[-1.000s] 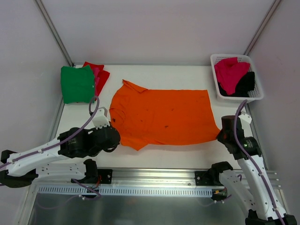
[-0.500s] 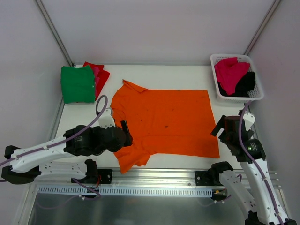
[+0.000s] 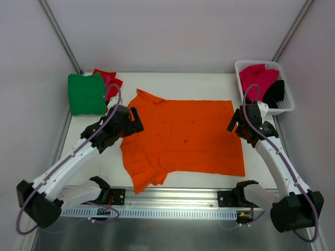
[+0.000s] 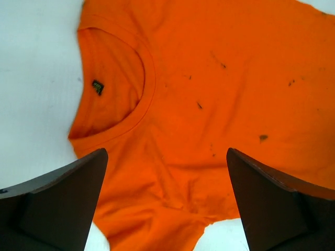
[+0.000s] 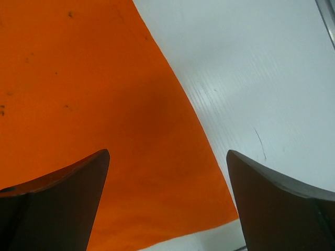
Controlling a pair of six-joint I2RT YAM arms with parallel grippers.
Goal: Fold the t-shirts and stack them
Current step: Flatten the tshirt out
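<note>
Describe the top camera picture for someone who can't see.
An orange t-shirt lies spread on a white table, the left gripper open by its collar and the right gripper open by its hem. A folded green t-shirt and a red t-shirt sit far left; a white basket far right holds a pink t-shirt and a black t-shirt.

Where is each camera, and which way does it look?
Top: high behind the arms, looking down on both arms, table and orange t-shirt.
Left wrist: on the left arm, looking down past the open left tool at the collar.
Right wrist: on the right arm, looking down past the open right tool at the hem corner.
Shared: the orange t-shirt.
</note>
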